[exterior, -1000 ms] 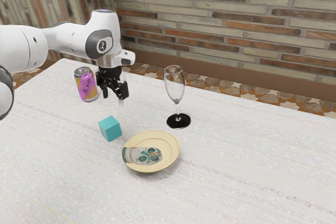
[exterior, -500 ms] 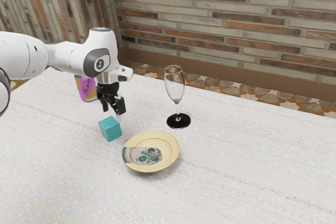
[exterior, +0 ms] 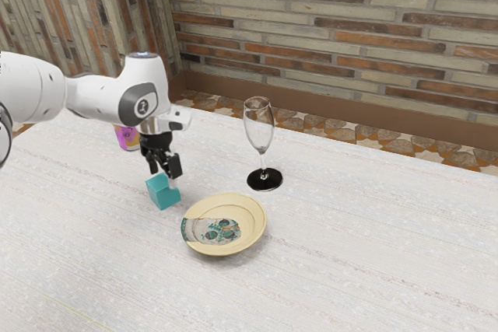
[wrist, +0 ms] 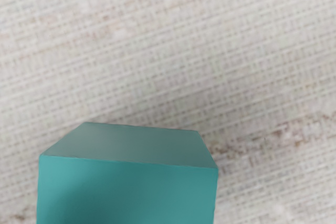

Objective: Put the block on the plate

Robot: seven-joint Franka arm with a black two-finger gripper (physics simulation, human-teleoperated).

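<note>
A plain teal block [exterior: 163, 198], crisp-edged and flat-faced, at the tool [exterior: 164, 177] with fingers apart.

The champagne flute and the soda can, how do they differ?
The champagne flute is clear, while the soda can is pink and gold. The flute has a thin stem on a round black base; the can has no stem. The flute is in full view, whereas the arm partly hides the can. Both stand upright on the table.

In the exterior view, a clear stemmed glass [exterior: 260, 136] stands upright on the pale table [exterior: 373, 262]. From it, a partly hidden pink-and-gold can [exterior: 127, 138] sits toward nine o'clock, a brick wall [exterior: 311, 33] toward twelve.
</note>
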